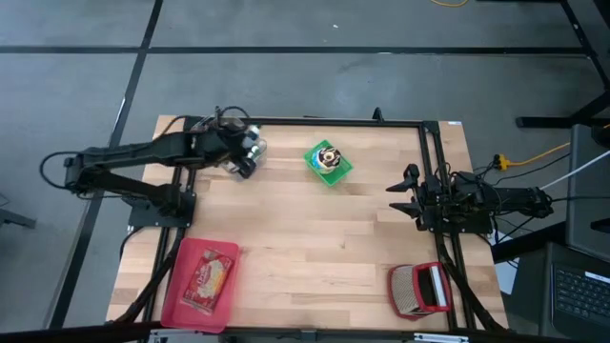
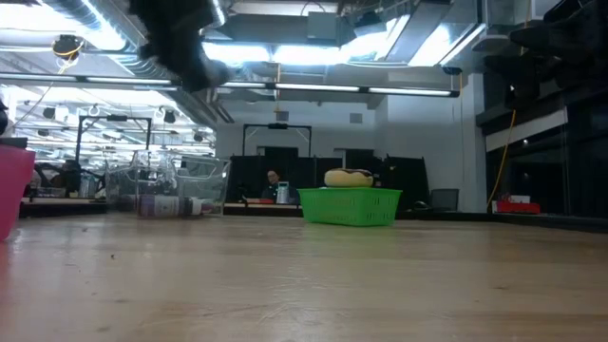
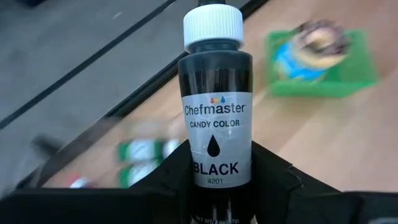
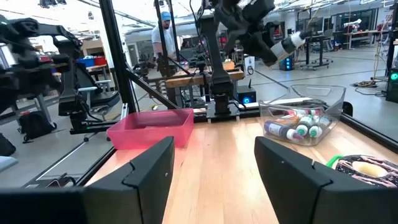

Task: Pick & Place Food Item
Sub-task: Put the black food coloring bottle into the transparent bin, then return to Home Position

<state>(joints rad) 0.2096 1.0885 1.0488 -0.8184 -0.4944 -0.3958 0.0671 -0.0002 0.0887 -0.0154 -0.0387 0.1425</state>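
Note:
A black bottle (image 3: 216, 106) with a white cap and a "Candy Color Black" label is lifted high over the table's far left part, with my left gripper (image 1: 246, 152) shut on it. In the right wrist view its white cap (image 4: 297, 39) sticks out of the raised gripper, above a clear bin (image 4: 305, 118) of similar bottles. A green basket (image 1: 328, 162) holding a doughnut rests on its base at the far middle. My right gripper (image 1: 405, 195) waits open at the table's right side, holding nothing. My left gripper pinches the bottle's lower body (image 3: 217, 177) between its two fingers (image 3: 273, 177), one on each side of the label. The bottle lies across the fingers, its capped end reaching out past them. The fingers slant downward toward the table's right. The bottle is clear of everything.
A pink tray (image 1: 195, 286) with a packaged item lies at the near left corner. A red and white object (image 1: 419, 289) lies at the near right. The clear bin (image 2: 166, 190) stands at the far left. Bare wood (image 1: 315, 238) spans the middle.

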